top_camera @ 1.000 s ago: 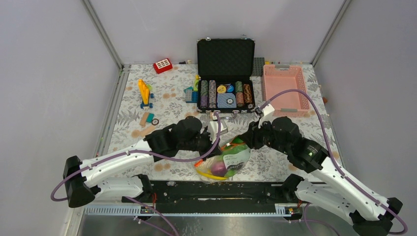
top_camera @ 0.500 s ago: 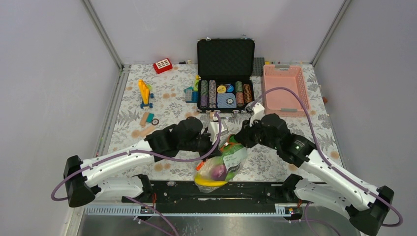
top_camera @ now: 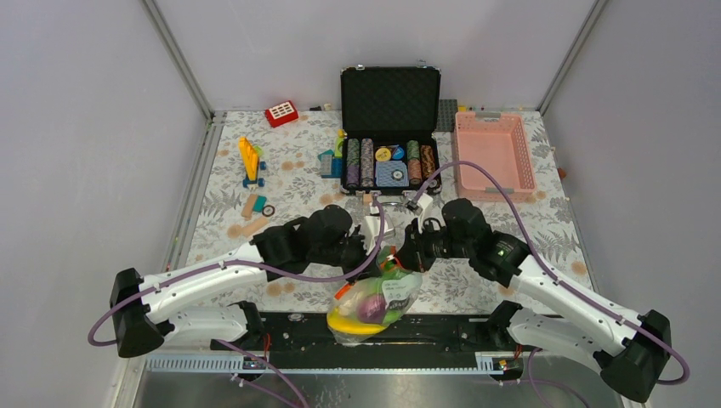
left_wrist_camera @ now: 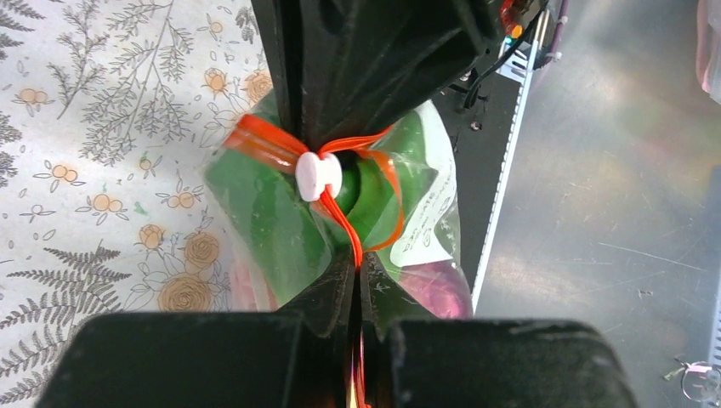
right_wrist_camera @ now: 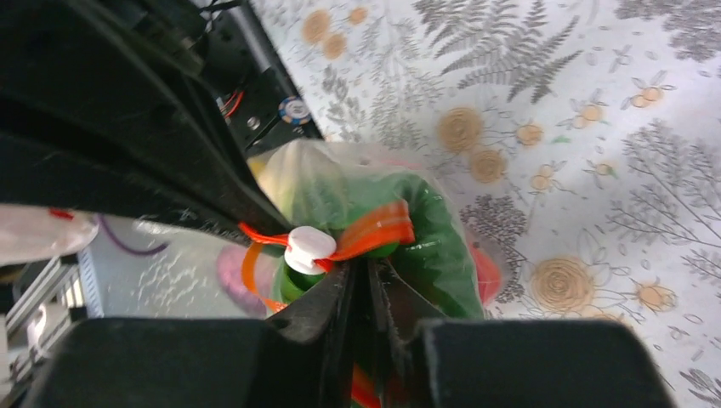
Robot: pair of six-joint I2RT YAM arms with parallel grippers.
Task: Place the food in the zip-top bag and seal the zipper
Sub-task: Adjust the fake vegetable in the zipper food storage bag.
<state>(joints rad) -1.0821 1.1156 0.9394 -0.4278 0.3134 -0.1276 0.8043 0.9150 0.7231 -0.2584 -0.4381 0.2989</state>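
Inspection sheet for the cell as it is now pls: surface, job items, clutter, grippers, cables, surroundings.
Surface: table covered by a floral cloth; no spills seen.
Job's things: zip-top bag hangs from its mouth with a banana, purple ball and green pieces inside. The zipper is bunched, with its white slider between the grippers. Cannot tell if it is sealed.
Clutter: open chip case, pink basket, red block, yellow toy.
Grippers: left gripper and right gripper face each other, both shut on the zipper.
Cables: purple cable arcs over the table; no snag seen.
Surroundings: grey walls; nothing else seen.
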